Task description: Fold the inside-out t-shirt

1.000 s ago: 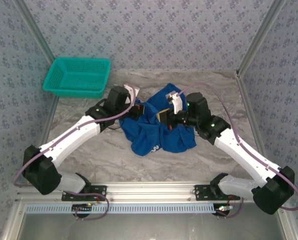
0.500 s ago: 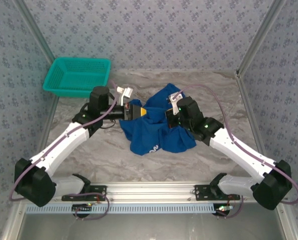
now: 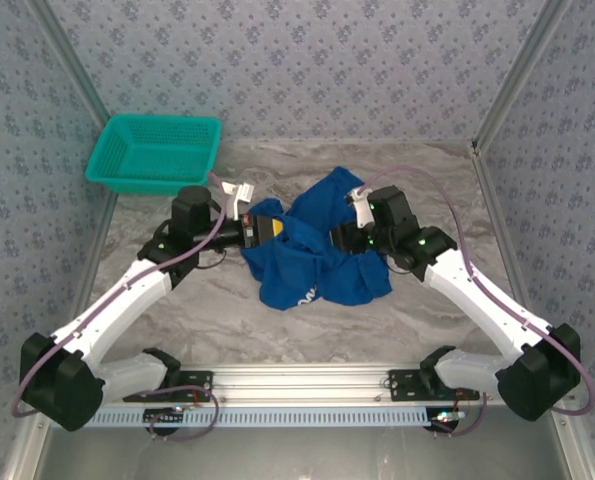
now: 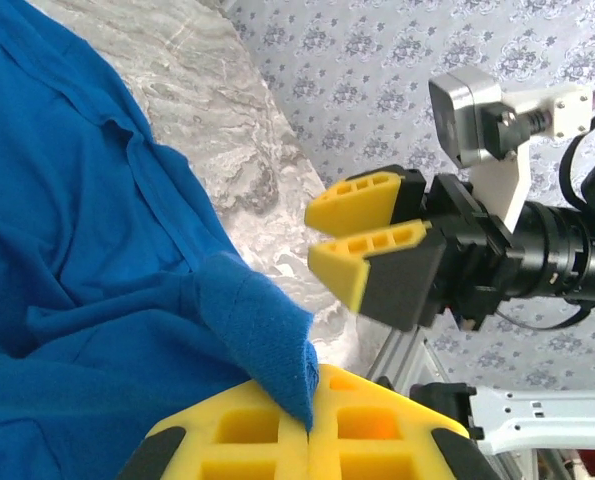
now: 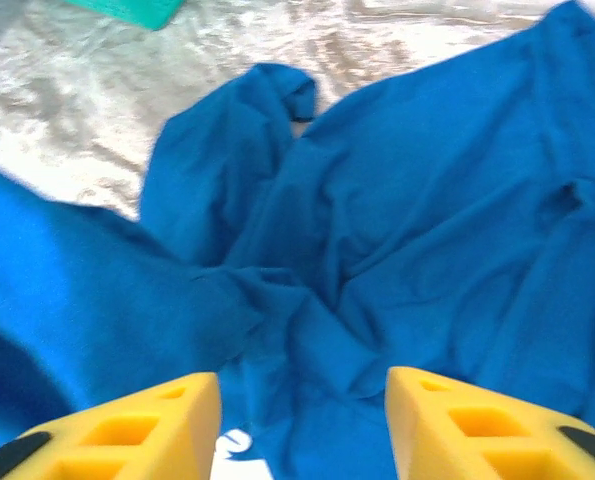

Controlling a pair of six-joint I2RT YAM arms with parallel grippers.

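While my left end effector (image 4: 310,410) pinches the crumpled royal-blue cotton t-shirt (image 4: 77,250), my half-open, empty right end effector (image 5: 299,388) should grab a hem.

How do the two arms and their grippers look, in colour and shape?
The left arm and right arm have white links, black joints and a looping purple cable. The left gripper and right gripper have blocky yellow fingers with rectangular recesses.

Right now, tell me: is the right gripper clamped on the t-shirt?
No: the right gripper has its jaws apart, with the t-shirt lying loose beyond them.
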